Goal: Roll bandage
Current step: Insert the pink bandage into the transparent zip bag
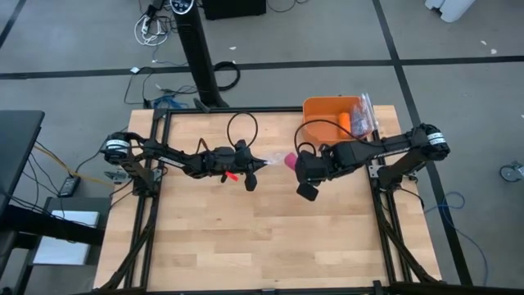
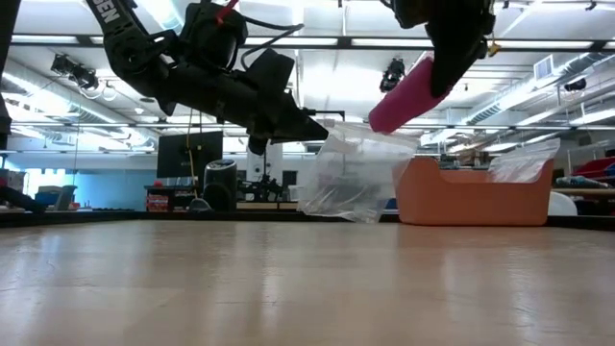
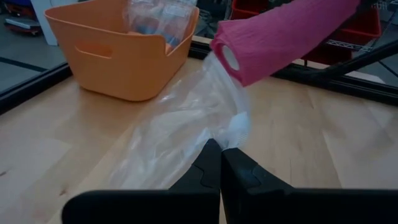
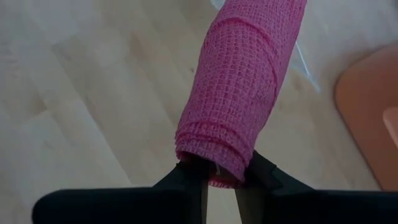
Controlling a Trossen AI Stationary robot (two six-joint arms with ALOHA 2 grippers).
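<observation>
The bandage [image 4: 242,81] is a magenta-pink rolled cylinder held in the air over the table's far middle by my right gripper [image 4: 221,171], which is shut on it. It also shows in the high view [image 1: 290,161] and the low view [image 2: 408,96]. A clear crinkly plastic bag [image 3: 186,124] stretches from the roll's free end [image 3: 231,57] to my left gripper [image 3: 221,149], which is shut on the bag. The two grippers [image 1: 260,164] [image 1: 298,164] face each other, a short way apart. My left gripper pinches a bunched end of the clear bag [image 3: 231,134] between its two fingertips, coming level from the table's left. The bag runs from the fingers up to the roll's free end and sags below them [image 2: 356,183]. My right gripper pinches the bandage roll at one end [image 4: 214,163] between its two fingers, coming from the table's right. The fingers lie along the roll, which sticks out past them toward my left gripper. The roll is lifted clear, its free end tilted down [image 2: 384,117].
An orange bin [image 1: 327,113] stands at the table's far right, with a small orange roll [image 1: 345,121] and more clear plastic [image 1: 364,111] in it. Bare wooden tabletop [image 1: 262,238] lies toward the near edge.
</observation>
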